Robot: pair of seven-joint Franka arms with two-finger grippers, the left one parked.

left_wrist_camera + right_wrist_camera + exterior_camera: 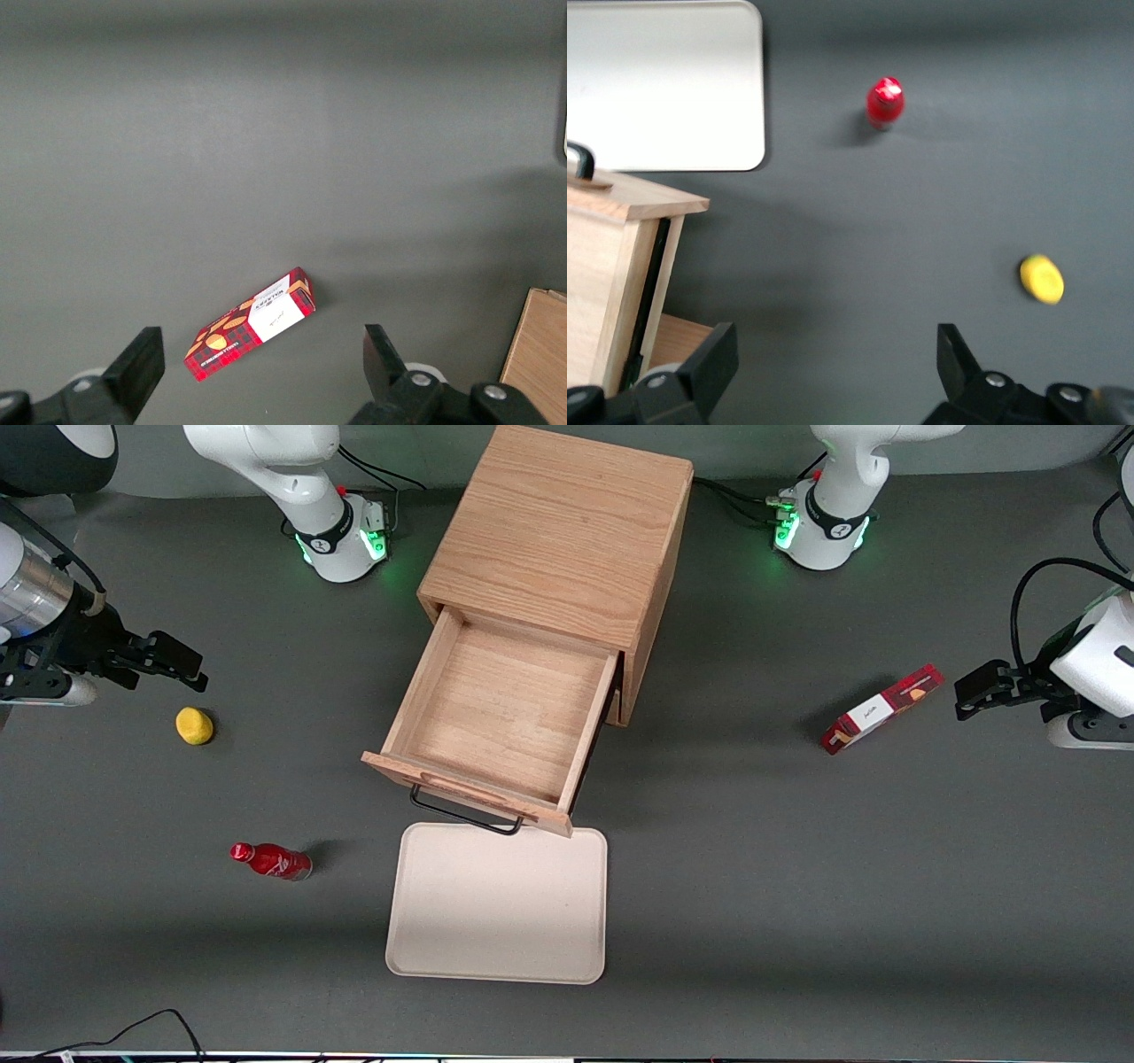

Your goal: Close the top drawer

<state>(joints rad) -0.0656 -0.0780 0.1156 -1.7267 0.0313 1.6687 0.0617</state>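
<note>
This is looking like a robotics lab. White robot arm bases are glowing green where they are sitting on a bare, dark grey matte table, with black cables trailing from them. Unrelated props are lying spread out: a light oak two-drawer cabinet, a cream rectangular tray, a small red bottle, a yellow lemon-like fruit and a red tartan carton. The black two-finger gripper is hanging, fingers spread, above the table near the fruit.

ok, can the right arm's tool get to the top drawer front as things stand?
Probably yes. The tool hangs open above the lemon, toward the working arm's end. Only bare table lies between it and the top drawer; the tray sits just in front.
</note>
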